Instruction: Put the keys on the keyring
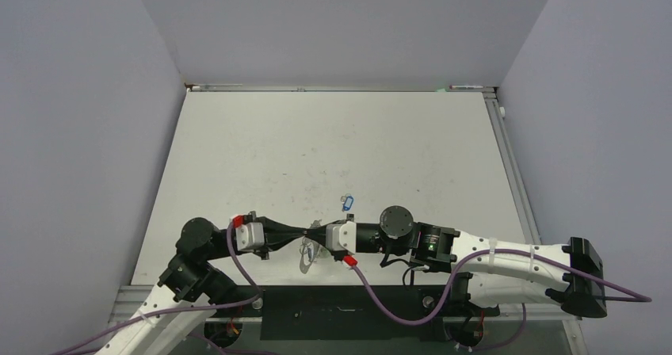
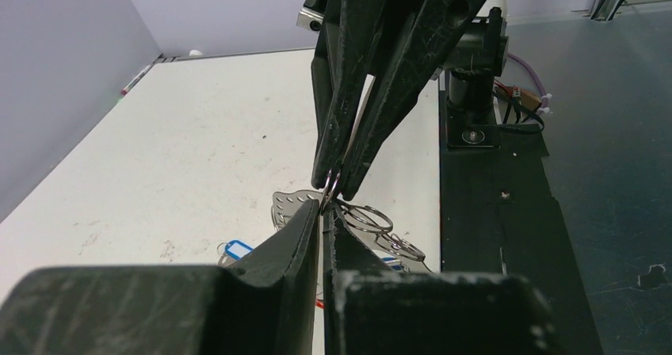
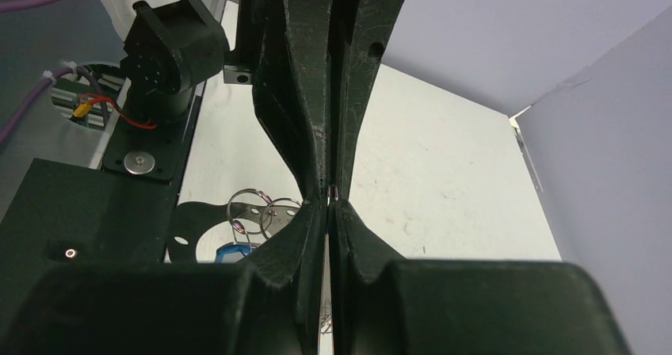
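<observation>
**A:** Entry one, left tool?

**B:** Fingers pressing together, meeting the right tool tip to tip. The thin wire of the keyring is sitting between them.

**A:** Entry two, right tool?

**B:** Fingers clamping a thin silvery wire, the keyring, and holding it above the counter near its front edge.

**A:** Entry three, keys?

**B:** One blue-tagged key is lying on the counter just beyond the right tool. A second blue tag is showing below the tips.

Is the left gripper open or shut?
Shut. In its wrist view the left gripper has its fingers nearly together, only a thin slit between. They pinch the thin wire of the keyring.
</observation>
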